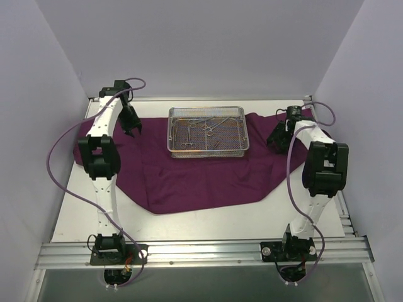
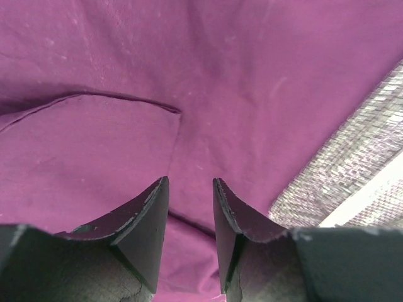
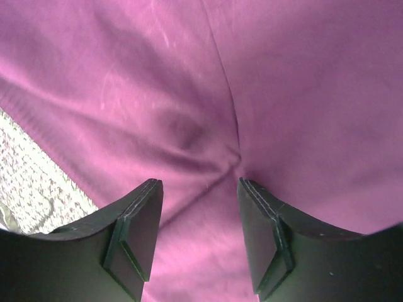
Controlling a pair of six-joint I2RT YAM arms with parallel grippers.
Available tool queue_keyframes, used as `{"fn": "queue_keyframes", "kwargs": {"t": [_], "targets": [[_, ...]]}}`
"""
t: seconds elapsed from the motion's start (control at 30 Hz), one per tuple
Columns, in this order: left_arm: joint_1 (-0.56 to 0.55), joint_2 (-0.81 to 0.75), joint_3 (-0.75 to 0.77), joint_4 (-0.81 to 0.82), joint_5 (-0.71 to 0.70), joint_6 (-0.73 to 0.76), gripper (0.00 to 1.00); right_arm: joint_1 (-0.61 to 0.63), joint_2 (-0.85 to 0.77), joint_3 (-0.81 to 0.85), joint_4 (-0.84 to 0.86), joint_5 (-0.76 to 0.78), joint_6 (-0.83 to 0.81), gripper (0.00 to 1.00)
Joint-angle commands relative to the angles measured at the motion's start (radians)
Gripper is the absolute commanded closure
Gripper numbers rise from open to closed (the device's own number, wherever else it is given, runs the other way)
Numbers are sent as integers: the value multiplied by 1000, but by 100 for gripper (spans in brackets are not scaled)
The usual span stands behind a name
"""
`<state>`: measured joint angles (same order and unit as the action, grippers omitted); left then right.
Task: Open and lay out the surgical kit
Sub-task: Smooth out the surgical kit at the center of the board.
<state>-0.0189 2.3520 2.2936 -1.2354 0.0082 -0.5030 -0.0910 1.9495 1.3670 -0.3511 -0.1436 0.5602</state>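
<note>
My two arm bases are bolted at the near edge of the counter [image 1: 208, 220], left arm on the left, right arm on the right. Beyond a bare strip of counter lies the cloth wrap [image 1: 201, 179], dark purple, opened out flat and spread across most of the width, with its near edge curving toward me and its side corners reaching under both arms. My left gripper [image 1: 132, 129] points down over the left part of the wrap, just beside the left end of the tray. In the left wrist view its jaws stand apart [image 2: 191, 182] with nothing between them; only cloth wrap [image 2: 252, 75] shows in the gap, and a folded flap with a hemmed edge [image 2: 126, 100] lies ahead of the fingertips. My right gripper [image 1: 277, 139] points down over the right part of the wrap, near the right end of the tray. In the right wrist view its jaws are also apart [image 3: 200, 182] and hold nothing; the cloth wrap [image 3: 283, 94] below it gathers into a small pucker [image 3: 236, 157]. The left fingertips are clear of the fabric; I cannot tell whether the right fingertips touch it. The wire-mesh tray [image 1: 208, 151] sits on the far half of the wrap, between the two grippers, long side toward me; its mesh shows at the right edge of the left wrist view [image 2: 352, 170] and the left edge of the right wrist view [image 3: 31, 176]. Inside the tray lie several thin silver ring-handled forceps [image 1: 211, 126], scattered on the tray floor.
</note>
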Motion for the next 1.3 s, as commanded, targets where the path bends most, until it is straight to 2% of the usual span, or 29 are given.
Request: {"fn": "queue_keyframes", "kwargs": {"t": [0.0,0.37,0.93,1.03,1.2,1.27], "targets": [[-13,53,53,-62,-85,14,58,-3,-102,40,-112,33,-62,48],[-30,188,202,-101,-123,-12,59,-47,-178,-32,-89,6,-105,48],[-32,262,247,-150,-143,-6,63,-65,-144,-25,-60,-44,-85,48],[-33,259,241,-150,-149,-5,67,-65,-130,-19,-57,-53,-82,48],[-30,247,236,-147,-145,0,91,-64,-115,-6,-54,-60,-74,48],[-30,242,234,-145,-139,3,95,-62,-110,0,-54,-65,-72,48]]}}
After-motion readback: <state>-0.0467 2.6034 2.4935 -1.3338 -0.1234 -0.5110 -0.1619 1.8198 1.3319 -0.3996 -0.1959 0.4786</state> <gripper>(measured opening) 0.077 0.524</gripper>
